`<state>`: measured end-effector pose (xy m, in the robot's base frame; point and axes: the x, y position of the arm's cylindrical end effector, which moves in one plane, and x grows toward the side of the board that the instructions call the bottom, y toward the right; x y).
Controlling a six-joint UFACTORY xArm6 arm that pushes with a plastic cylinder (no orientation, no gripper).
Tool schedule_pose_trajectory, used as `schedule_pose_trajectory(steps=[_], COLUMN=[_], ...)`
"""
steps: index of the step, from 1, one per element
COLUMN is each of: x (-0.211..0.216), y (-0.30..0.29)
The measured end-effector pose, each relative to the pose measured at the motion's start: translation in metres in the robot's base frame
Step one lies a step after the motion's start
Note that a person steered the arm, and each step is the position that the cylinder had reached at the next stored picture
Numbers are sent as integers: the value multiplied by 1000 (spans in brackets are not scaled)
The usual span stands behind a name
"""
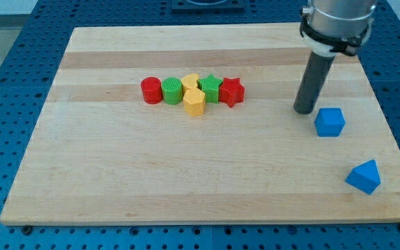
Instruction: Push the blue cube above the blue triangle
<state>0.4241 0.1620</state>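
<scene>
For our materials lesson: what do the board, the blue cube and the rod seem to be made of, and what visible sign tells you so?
Board: looks like pale wood with a smooth finish; lengthwise grain and plank-like bands show.
Blue cube: probably painted wood or plastic; uniform matte blue, no grain visible, so it stays open.
Rod, ending in my tip just to the view's left of the cube: dark and matte, possibly rubber or plastic; no shine.

Single arm entering from the view's top right, grey wrist housing ringed by a black collar. Straight dark rod hanging upright beneath it, very slightly tilted. My tip (304, 110) down at table-top height in the view's right half, around mid-height of the view. No gripper fitted, only the bare rod.
</scene>
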Motion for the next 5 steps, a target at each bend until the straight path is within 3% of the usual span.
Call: schedule_pose_trajectory(steps=[5], x=[43], y=[26])
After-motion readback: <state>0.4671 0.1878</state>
